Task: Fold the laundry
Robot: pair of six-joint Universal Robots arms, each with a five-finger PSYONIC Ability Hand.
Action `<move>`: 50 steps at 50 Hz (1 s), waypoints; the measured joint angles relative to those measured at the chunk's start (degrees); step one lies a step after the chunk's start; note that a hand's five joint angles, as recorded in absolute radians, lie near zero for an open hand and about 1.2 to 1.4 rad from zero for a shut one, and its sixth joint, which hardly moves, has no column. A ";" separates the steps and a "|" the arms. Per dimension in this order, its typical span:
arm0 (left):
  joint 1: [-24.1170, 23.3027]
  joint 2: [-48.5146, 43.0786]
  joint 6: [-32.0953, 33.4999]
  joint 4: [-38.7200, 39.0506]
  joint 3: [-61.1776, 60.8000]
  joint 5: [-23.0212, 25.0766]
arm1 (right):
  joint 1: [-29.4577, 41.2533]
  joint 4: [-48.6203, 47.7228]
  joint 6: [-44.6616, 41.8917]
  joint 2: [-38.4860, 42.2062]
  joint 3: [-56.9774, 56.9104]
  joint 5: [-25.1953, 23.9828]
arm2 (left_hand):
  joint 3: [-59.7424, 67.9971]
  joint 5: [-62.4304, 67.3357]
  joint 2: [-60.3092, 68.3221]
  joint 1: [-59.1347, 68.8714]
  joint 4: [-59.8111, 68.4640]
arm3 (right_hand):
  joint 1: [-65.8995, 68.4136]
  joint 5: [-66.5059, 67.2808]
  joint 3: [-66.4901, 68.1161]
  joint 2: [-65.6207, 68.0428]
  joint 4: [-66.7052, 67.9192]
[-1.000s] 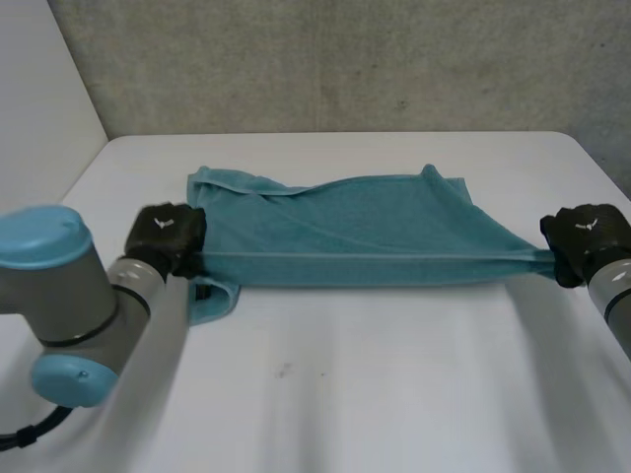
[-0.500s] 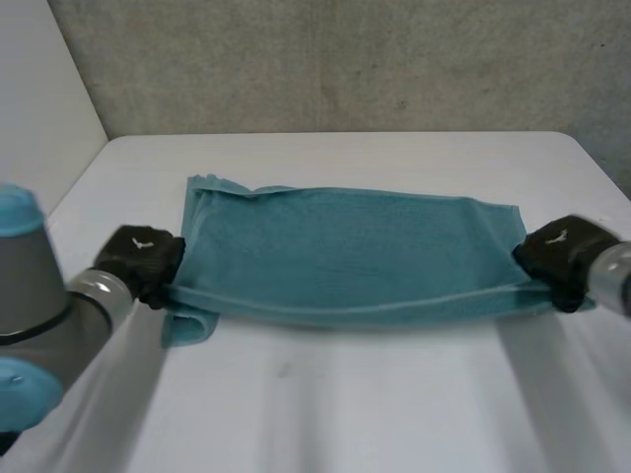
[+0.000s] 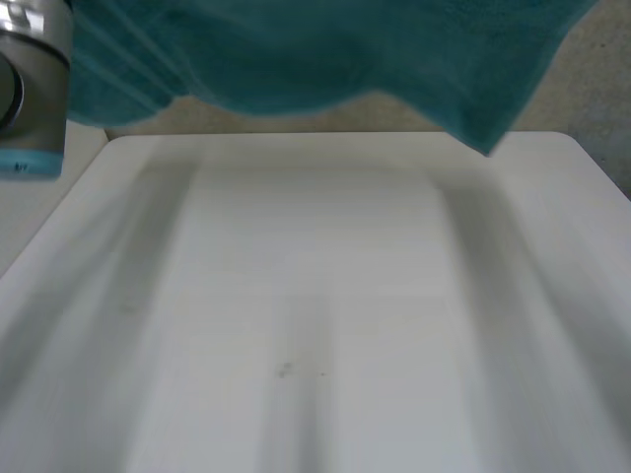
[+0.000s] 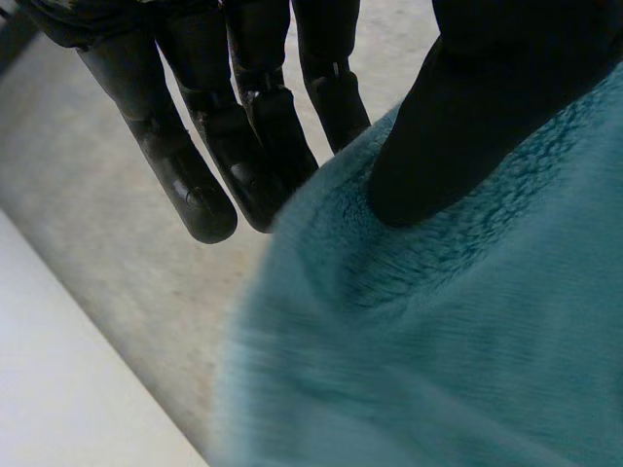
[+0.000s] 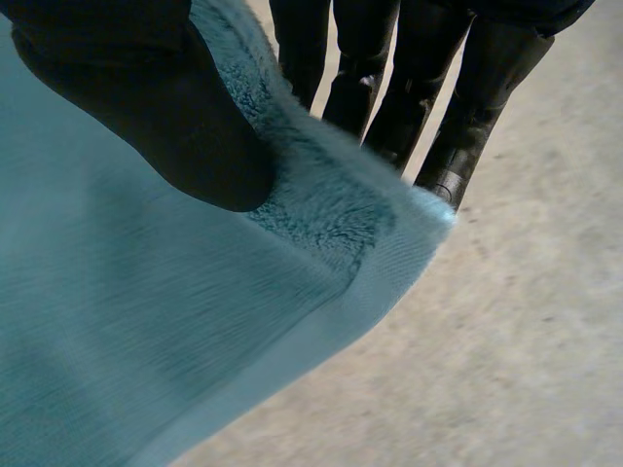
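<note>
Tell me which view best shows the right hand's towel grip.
Right wrist view: the right hand pinches the towel corner between thumb and fingers. Head view shows towel hanging above the table; left wrist view, the left hand pinching.

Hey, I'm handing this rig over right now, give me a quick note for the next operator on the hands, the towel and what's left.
Left hand: shut on the teal towel, thumb pinching its edge against the fingers.
Right hand: shut on a towel corner, same pinch.
Towel hangs in the air above the white table, held by both hands.
Done: towel lifted off the table.
Left: lay it down and fold it.
</note>
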 measured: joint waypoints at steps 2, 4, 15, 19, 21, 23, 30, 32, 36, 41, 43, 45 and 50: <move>0.18 2.15 -0.20 -0.03 -6.23 1.07 | 0.05 -1.27 0.46 -3.10 8.01 -1.65 | 0.00 0.00 0.01 0.00 0.00 | 0.00 0.00 0.03 0.00 0.00; 0.45 3.05 -0.29 -0.25 -10.67 1.62 | 0.11 -1.69 0.47 -4.39 12.90 -2.68 | 0.00 0.00 0.01 0.00 0.01 | 0.00 0.00 0.03 0.00 0.00; 4.67 3.56 -0.30 -0.71 -40.12 3.02 | -0.70 -4.97 0.28 -5.11 40.66 -8.61 | 0.03 0.00 0.02 0.00 0.02 | 0.00 0.00 0.04 0.00 0.01; 5.09 0.96 -0.27 -0.49 -47.08 4.23 | -0.94 -7.35 0.08 -2.96 47.56 -9.92 | 0.03 0.00 0.03 0.00 0.02 | 0.00 0.00 0.03 0.00 0.01; 5.00 -0.22 -0.22 -0.49 -48.32 4.79 | -1.07 -7.76 0.10 -2.42 48.70 -10.11 | -0.52 -0.02 -0.55 -0.03 -0.55 | 0.00 0.00 0.03 0.00 0.00; 4.81 -1.88 -0.17 -0.60 -49.53 5.56 | -1.54 -8.20 0.17 -1.84 49.87 -10.26 | -5.83 -1.87 -6.09 -1.84 -5.69 | 0.00 0.00 0.03 0.00 0.00; 4.89 -3.60 -0.23 -0.98 -49.94 6.41 | -4.85 -8.17 0.44 -2.00 50.52 -10.15 | -26.50 -22.87 -27.05 -24.03 -26.47 | 0.00 0.00 0.03 0.00 0.01; 5.03 -3.21 -0.29 -1.05 -49.81 6.35 | -6.07 -8.05 0.48 -2.53 50.42 -10.09 | -34.79 -31.91 -35.79 -32.99 -35.43 | 0.00 0.00 0.03 0.00 0.00; 5.41 -1.20 -0.42 -1.39 -50.00 6.05 | -8.19 -7.94 0.34 -3.18 50.40 -10.03 | -48.30 -45.76 -48.90 -45.56 -49.17 | 0.00 0.00 0.03 0.00 0.01; 7.08 2.38 -0.45 -2.31 -51.09 6.14 | -10.39 -8.11 -0.02 -2.59 50.20 -10.12 | -51.38 -48.74 -51.83 -47.27 -51.80 | 0.00 0.00 0.03 0.00 0.01; 8.07 3.43 -0.40 -2.81 -51.43 6.39 | -11.10 -8.25 -0.20 -1.88 49.97 -10.15 | -51.50 -48.89 -51.95 -47.35 -51.85 | 0.00 0.00 0.03 0.00 0.01; 10.02 4.59 -0.30 -3.96 -51.75 7.15 | -12.15 -8.41 -0.63 -0.46 49.45 -10.19 | -51.50 -48.89 -51.96 -47.35 -51.85 | 0.00 0.00 0.03 0.00 0.01; 14.78 5.34 -0.12 -7.61 -51.72 10.29 | -14.38 -8.32 -2.26 2.91 48.02 -10.22 | -51.50 -48.90 -51.96 -47.35 -51.85 | 0.00 0.00 0.04 0.00 0.01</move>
